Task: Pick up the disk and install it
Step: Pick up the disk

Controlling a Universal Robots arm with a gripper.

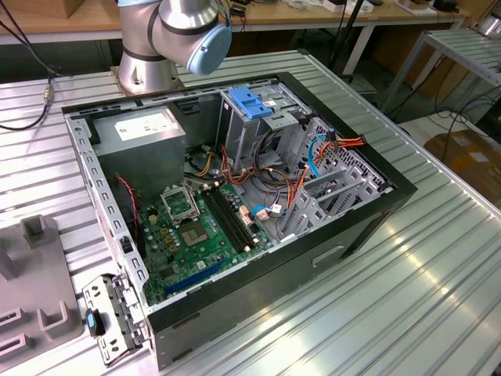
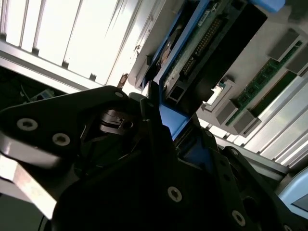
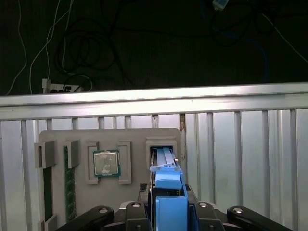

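First wrist view: gripper (image 3: 167,214) jaws apparently clamp disk (image 3: 166,185).

Silver arm (image 1: 168,27), pale-blue joint cap (image 1: 210,48), black screw-studded hand (image 3: 168,211).

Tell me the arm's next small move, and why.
Probably a short straight pull out of the slot: the blue-railed silver metal disk is at the gripper but stands in the grey plastic holder, so sideways motion could jam it.
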